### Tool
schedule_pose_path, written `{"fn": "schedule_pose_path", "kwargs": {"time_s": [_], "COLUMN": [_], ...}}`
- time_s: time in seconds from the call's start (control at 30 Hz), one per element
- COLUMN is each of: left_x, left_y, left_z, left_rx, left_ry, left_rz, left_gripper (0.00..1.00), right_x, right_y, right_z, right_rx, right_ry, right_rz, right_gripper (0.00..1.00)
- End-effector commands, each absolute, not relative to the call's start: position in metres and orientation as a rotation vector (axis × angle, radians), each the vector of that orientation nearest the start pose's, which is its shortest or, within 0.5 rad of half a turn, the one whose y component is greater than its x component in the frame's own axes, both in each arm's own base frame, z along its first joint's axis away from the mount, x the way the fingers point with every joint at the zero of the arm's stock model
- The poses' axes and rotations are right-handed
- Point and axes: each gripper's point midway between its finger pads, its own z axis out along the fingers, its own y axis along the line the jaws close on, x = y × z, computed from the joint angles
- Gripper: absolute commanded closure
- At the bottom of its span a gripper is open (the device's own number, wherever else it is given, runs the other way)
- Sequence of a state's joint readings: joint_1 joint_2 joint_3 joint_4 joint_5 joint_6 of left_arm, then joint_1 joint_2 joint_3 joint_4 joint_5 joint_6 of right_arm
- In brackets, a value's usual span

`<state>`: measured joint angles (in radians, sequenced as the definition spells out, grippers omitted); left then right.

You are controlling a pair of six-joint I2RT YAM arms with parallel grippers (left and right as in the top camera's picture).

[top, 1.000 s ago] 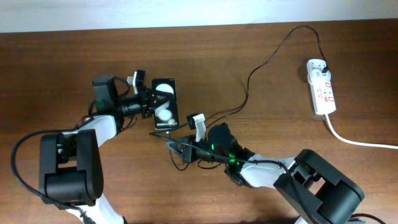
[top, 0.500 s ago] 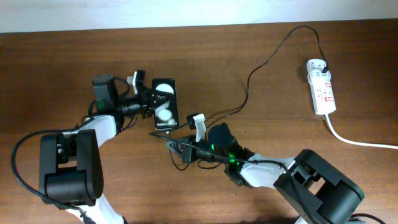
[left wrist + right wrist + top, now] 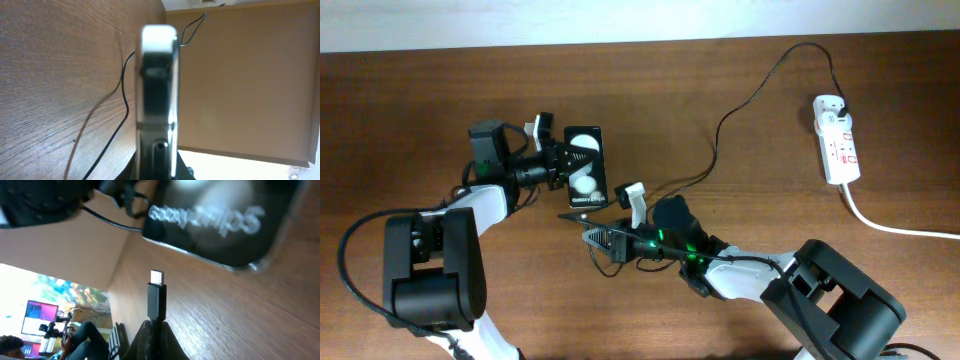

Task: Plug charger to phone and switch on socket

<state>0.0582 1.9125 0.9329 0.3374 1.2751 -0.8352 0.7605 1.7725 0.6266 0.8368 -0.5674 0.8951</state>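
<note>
- The left gripper [image 3: 568, 158] is closed on the phone [image 3: 587, 170], which is clamped by its two faces at the left-centre of the table [image 3: 420, 100]. In the left wrist view the phone [image 3: 157, 90] is seen edge-on. Whether it is lifted or rests on the wood cannot be told.
- The phone is judged to be presented for insertion, so the positioning step appears complete.
- Just below and to the right of the phone, the right gripper [image 3: 605, 238] is closed narrowly on the connector end of the charger [image 3: 719, 140].
- In the right wrist view the connector tip [image 3: 156, 297] is aimed at the lettered end of the phone. It is near that end, but a strip of bare wood is visible between them. Insertion is therefore judged not yet done. Final alignment with the port, which cannot be made out, and a straight push are left.
- From the right gripper the thin black cable is routed up and to the right across the table toward the socket [image 3: 838, 145].
- The socket lies at the far right, well apart from both grippers. The black plug [image 3: 842, 103] is seated at its far end, so the mains end is judged connected.
- The position of the red switches is too small to tell. Switching on is judged outstanding.
- The white cord [image 3: 890, 228] leaves the near end of the socket toward the right edge.
</note>
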Motion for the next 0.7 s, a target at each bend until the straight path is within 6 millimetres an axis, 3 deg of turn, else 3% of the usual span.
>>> {"fn": "schedule_pose_path", "kwargs": {"time_s": [0.0, 0.67], "left_x": [0.401, 0.399], "left_y": [-0.141, -0.142], "left_z": [0.134, 0.135], "left_rx": [-0.152, -0.143], "left_ry": [2.186, 2.184], "left_rz": [-1.83, -1.842], "left_gripper": [1.0, 1.0], "right_x": [0.259, 0.275], "right_y": [0.371, 0.365], "right_z": [0.123, 0.118], "right_rx": [-0.314, -0.219], "right_ry": [2.119, 2.119], "right_rz": [1.592, 1.5], "right_gripper": [0.96, 0.96]}}
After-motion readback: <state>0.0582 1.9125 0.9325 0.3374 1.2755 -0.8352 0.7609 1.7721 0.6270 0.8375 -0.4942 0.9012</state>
